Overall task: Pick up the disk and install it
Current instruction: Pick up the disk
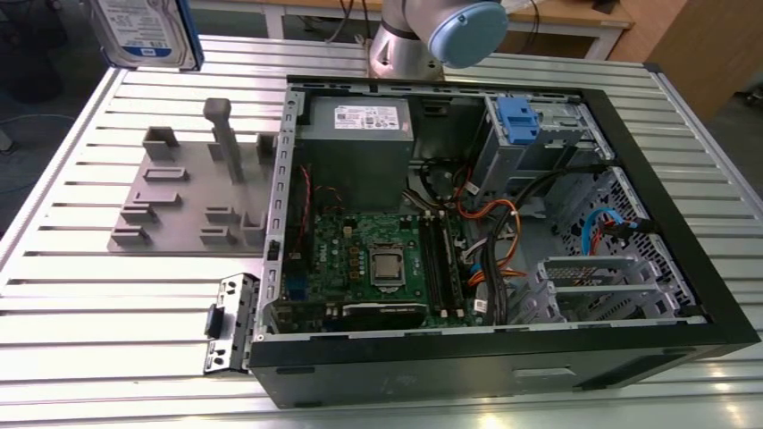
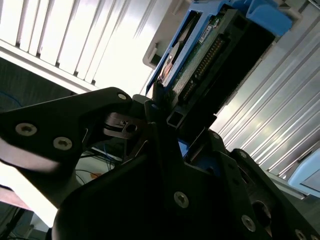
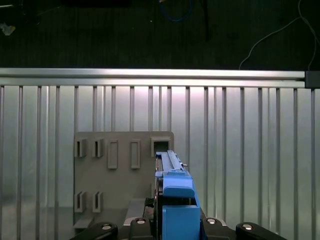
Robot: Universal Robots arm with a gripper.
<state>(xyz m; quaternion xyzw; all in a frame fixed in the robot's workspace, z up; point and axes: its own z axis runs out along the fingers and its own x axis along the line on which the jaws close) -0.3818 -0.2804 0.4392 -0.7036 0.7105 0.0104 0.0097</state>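
The disk [image 1: 146,31], silver with a white-and-blue label and a blue frame, hangs high over the holder plate at the exterior view's left. It is lifted clear of the grey holder plate [image 1: 191,201]. In the second wrist view my gripper [image 2: 165,120] is shut on the disk [image 2: 200,55], whose green circuit-board side and blue frame edge show between the black fingers. The first wrist view has the disk [image 3: 174,197] edge-on in the gripper [image 3: 175,227], directly above the holder plate [image 3: 117,172].
The open computer case [image 1: 667,223] lies on the slatted metal table [image 1: 96,357], with motherboard, cables and grey power-supply box [image 1: 356,134] inside. A blue clip on a metal drive cage [image 1: 521,116] sits at its far corner. The arm's base [image 1: 412,40] stands behind the case.
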